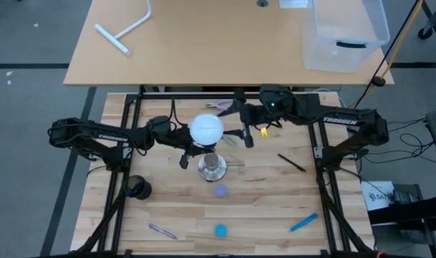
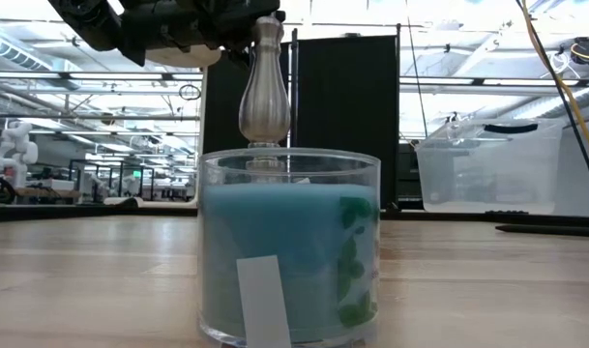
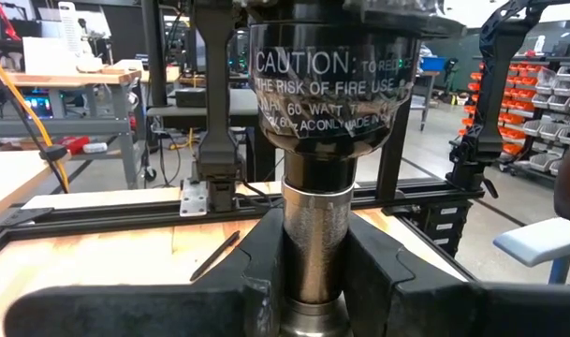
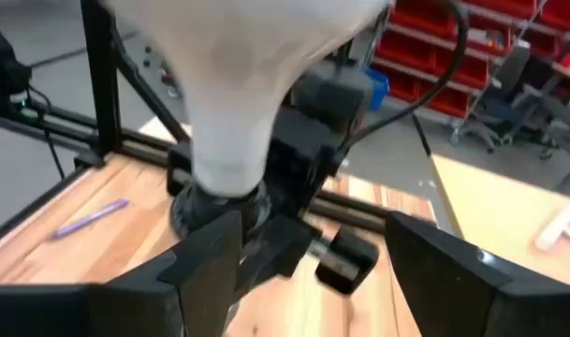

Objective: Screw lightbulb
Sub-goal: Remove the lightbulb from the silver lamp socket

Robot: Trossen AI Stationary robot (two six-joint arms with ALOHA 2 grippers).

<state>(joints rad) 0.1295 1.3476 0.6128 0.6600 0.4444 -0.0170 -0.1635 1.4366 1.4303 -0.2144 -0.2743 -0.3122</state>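
The white frosted lightbulb stands upright with its neck in the black top of the silvery socket stand at the table's middle. My left gripper comes from the table's left and is shut on the stand's post. My right gripper is open just right of the bulb. In the right wrist view its fingers stand wide apart in front of the bulb's neck and touch nothing. The low view shows the stand's post behind a jar. My left gripper pinches the stand's silvery post between its two fingers, just below the black socket top. The fingers come level from the table's left and lie across the post. The stand is upright with its round base on the table.
A glass jar of blue wax stands at the near edge. A black cup, a purple pen, a blue marker and a black pen lie around the stand. A clear bin sits on the far table.
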